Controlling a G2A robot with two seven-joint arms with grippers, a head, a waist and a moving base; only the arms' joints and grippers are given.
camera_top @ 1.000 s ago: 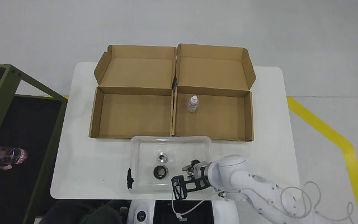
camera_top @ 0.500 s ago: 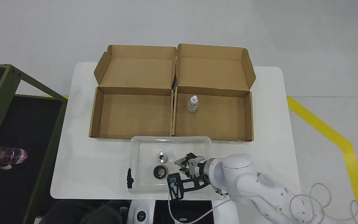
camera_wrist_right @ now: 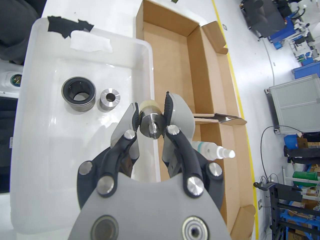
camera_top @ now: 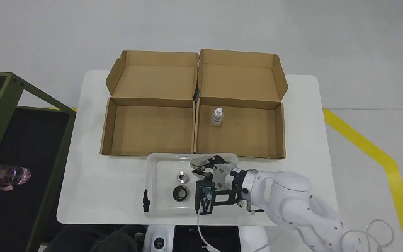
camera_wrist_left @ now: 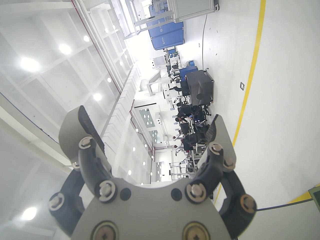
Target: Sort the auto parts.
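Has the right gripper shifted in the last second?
Yes. The right gripper, shut on a metal part, has moved from the near side of the clear bin toward its far rim, beside the cardboard boxes.

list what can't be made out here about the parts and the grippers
Held part: right wrist view, sides covered by the right gripper's fingers; top view, too small.
Spray bottle: right wrist view, body behind that gripper's linkage.
Clear bin: top view, near corner under the right arm.
Left gripper: left wrist view faces away from the table, position unknown.
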